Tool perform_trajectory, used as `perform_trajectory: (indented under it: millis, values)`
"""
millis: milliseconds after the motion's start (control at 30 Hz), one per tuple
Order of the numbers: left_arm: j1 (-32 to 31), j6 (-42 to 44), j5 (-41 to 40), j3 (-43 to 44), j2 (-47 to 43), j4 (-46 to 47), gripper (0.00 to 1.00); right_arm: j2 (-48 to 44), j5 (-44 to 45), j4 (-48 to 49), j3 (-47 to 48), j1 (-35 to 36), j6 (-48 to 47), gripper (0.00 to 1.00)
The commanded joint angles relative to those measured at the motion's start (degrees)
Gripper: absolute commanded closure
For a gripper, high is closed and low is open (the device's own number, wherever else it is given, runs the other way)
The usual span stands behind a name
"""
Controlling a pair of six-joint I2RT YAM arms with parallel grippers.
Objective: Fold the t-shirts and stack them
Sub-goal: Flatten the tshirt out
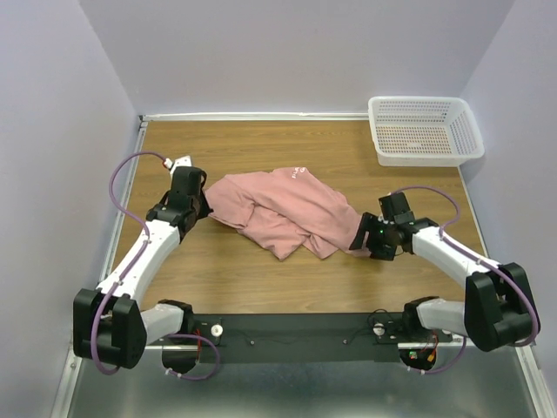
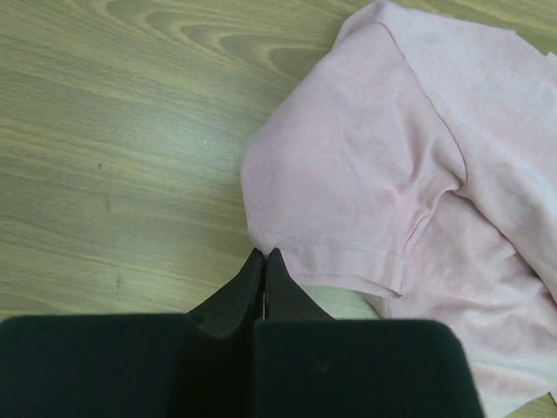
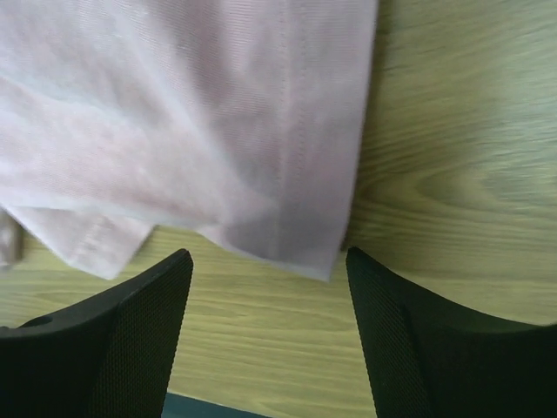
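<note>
A dusty pink t-shirt (image 1: 287, 213) lies crumpled in the middle of the wooden table, with small white print near its far edge. My left gripper (image 1: 206, 209) is at the shirt's left end. In the left wrist view the gripper (image 2: 264, 254) is shut, and its tips pinch the puckered edge of a sleeve of the t-shirt (image 2: 392, 157). My right gripper (image 1: 357, 237) is at the shirt's right end. In the right wrist view the gripper (image 3: 270, 261) is open, with a hem corner of the t-shirt (image 3: 191, 113) lying flat just ahead of the gap between its fingers.
A white plastic mesh basket (image 1: 425, 131) stands at the back right corner. Bare wooden table (image 1: 261, 148) surrounds the shirt, bounded by lavender walls on the left, back and right.
</note>
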Motion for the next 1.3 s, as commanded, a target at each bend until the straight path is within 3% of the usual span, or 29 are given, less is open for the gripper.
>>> perform_trajectory:
  millis: [0, 100, 133, 200, 233, 333, 367, 400, 467, 567, 667, 900, 1067, 1267]
  values:
    - [0.60, 0.58, -0.12, 2.56, -2.36, -2.66, 1.00, 0.15, -3.72, 5.29, -3.39, -0.08, 3.22, 0.36]
    - [0.96, 0.76, -1.17, 4.14, -3.24, -3.98, 1.00, -2.39, -1.79, 4.07, -1.38, -0.17, 3.14, 0.60]
    - [1.13, 0.93, -1.87, 5.02, -3.93, -4.25, 1.00, -4.05, -0.39, 2.32, -0.24, -0.34, 2.96, 0.77]
    - [1.39, 1.28, -2.49, 5.72, -4.38, -4.86, 1.00, -4.59, 0.41, -0.40, 4.40, -0.78, 2.35, 0.93]
    - [1.48, 2.07, -3.80, 7.21, -4.82, -5.73, 1.00, -1.64, 3.55, -8.60, 13.65, -1.74, 0.78, 0.97]
    - [1.57, 2.87, -4.60, 7.14, -4.73, -5.57, 1.00, 3.12, 6.74, -13.42, 23.13, -4.12, -2.04, 0.97]
    - [1.66, 3.21, -4.69, 7.05, -4.65, -5.31, 1.00, 6.97, 9.00, -13.77, 25.07, -5.60, -3.09, 0.97]
    - [1.66, 3.39, -4.69, 6.87, -4.21, -4.87, 1.00, 8.83, 9.81, -14.21, 26.57, -6.14, -3.63, 0.89]
    - [1.66, 3.66, -4.08, 6.70, -3.59, -4.51, 1.00, 13.92, 11.31, -14.57, 30.96, -7.20, -4.95, 0.64]
    - [1.75, 3.83, -2.59, 7.05, -2.54, -4.43, 1.00, 15.62, 11.14, -14.66, 33.08, -7.37, -5.56, 0.39]
    - [1.75, 3.57, -1.27, 6.96, -2.80, -3.90, 1.00, 14.13, 9.82, -14.22, 30.55, -7.29, -4.87, 0.26]
    - [1.75, 3.22, 0.67, 6.34, -2.71, -3.28, 1.00, 8.67, 5.88, -8.60, 25.26, -7.29, -1.79, 0.25]
    - [1.75, 3.04, 1.28, 5.73, -2.89, -3.37, 1.00, 13.15, 6.04, -6.84, 26.58, -7.81, -3.19, 0.29]
    - [1.75, 2.78, 0.67, 5.55, -3.68, -3.63, 1.00, 15.62, -0.10, 3.78, 22.72, -12.38, 3.30, 0.30]
